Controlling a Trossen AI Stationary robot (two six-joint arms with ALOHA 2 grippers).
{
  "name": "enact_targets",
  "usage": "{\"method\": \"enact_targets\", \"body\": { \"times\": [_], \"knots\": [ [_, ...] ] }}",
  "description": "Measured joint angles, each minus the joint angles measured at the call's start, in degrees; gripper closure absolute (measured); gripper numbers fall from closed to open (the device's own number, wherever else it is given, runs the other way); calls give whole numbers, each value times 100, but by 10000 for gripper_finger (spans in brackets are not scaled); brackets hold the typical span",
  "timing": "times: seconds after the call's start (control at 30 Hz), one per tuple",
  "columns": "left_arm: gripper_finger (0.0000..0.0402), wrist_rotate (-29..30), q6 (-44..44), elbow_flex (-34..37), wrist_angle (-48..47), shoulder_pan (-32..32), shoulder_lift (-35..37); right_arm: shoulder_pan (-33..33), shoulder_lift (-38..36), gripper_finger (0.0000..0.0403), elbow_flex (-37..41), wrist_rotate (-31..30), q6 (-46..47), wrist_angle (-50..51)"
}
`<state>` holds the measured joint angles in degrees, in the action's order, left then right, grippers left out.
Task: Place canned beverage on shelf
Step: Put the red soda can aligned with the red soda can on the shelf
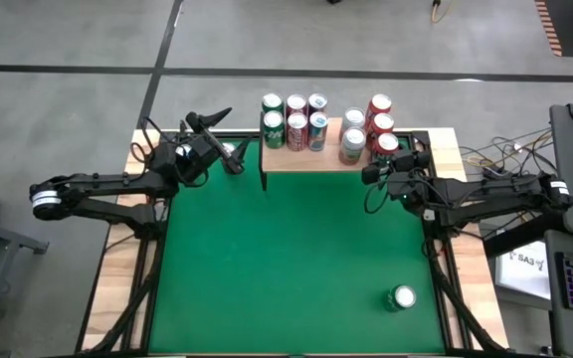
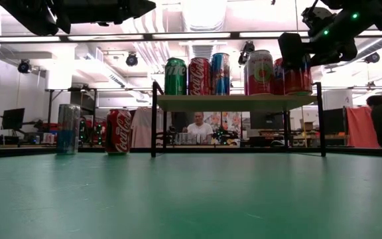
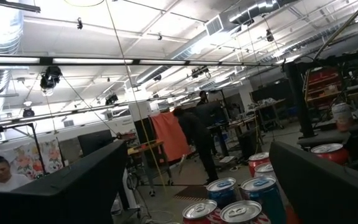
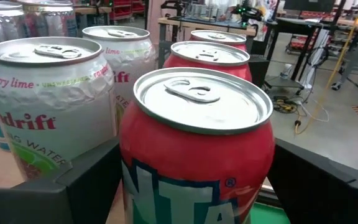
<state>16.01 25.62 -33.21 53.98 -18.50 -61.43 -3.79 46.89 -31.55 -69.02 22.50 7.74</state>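
The shelf (image 1: 306, 159) is a wooden board on thin black legs at the table's far edge, and it also shows in the low view (image 2: 237, 101). Several cans stand on it. My right gripper (image 1: 391, 164) reaches in from the near right, with its fingers on either side of a red can (image 4: 197, 155) at the board's near right corner (image 1: 387, 144). My left gripper (image 1: 229, 139) hangs open and empty, raised left of the shelf; its wrist view (image 3: 191, 186) looks over the can tops. My right gripper has the red can between its two fingers (image 4: 86, 180), which are still open on the can's opposite sides (image 4: 129, 168) below its shoulder. The fingers come level from the table's near side. The can stands upright, its base on the shelf board (image 2: 297, 79).
One more can (image 1: 402, 296) stands upright on the green table near the near right corner. A silver-blue can (image 2: 68, 129) and a red cola can (image 2: 118, 131) stand on the table left of the shelf. People are in the room beyond the table.
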Motion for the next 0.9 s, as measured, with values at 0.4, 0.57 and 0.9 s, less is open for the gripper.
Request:
{"method": "enact_targets", "body": {
  "times": [0.4,0.57,0.9],
  "knots": [
    [24,4,3,2,-2,0,0,-50,4,49,0,1,-57,-72],
    [24,7,5,2,-2,0,0,-55,4,48,-9,-5,-56,-79],
    [24,9,5,2,-5,0,0,-55,4,48,-322,-109,-301,-87]
  ]
}}
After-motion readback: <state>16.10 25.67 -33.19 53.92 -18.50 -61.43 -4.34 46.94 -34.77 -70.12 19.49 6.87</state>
